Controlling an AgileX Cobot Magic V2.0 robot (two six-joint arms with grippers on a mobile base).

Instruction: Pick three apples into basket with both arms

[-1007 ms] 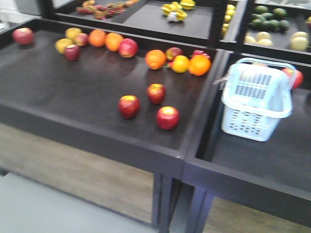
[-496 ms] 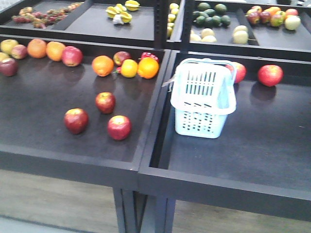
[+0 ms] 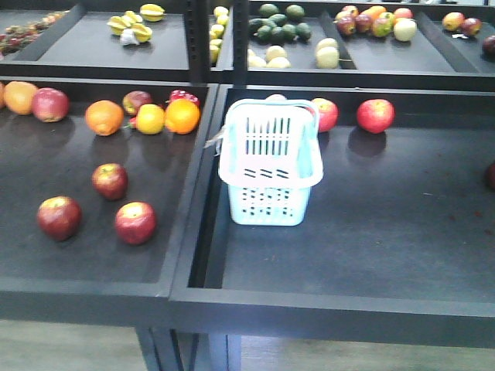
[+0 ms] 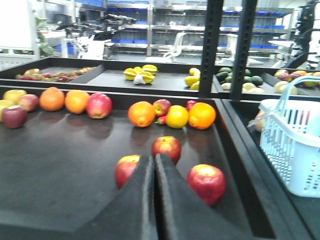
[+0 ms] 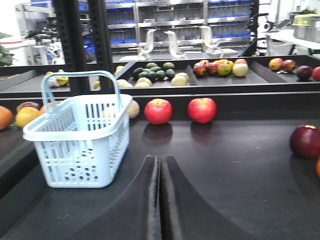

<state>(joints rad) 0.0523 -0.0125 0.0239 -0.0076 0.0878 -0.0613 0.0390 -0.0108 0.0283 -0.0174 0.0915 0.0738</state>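
Observation:
Three red apples lie in the left tray: one at the left (image 3: 59, 217), one in front (image 3: 135, 222), one behind (image 3: 110, 180). The left wrist view shows them just beyond my left gripper (image 4: 153, 157), which is shut and empty: one apple (image 4: 128, 170) to its left, another (image 4: 167, 147) straight ahead, the third (image 4: 206, 183) to its right. The pale blue basket (image 3: 270, 202) stands upright in the right tray, near the divider. My right gripper (image 5: 159, 159) is shut and empty, low over the tray, with the basket (image 5: 80, 150) ahead to its left. Neither arm shows in the front view.
Oranges (image 3: 104, 117) and more apples line the back of the left tray. Two red apples (image 3: 375, 115) sit behind the basket, and a dark red one (image 5: 306, 141) lies far right. A raised black divider (image 3: 197, 193) separates the trays. Fruit fills the upper shelf (image 3: 278, 23).
The front view has swung to the right, so the apples and basket sit further left in the picture. Nothing on the trays has moved.

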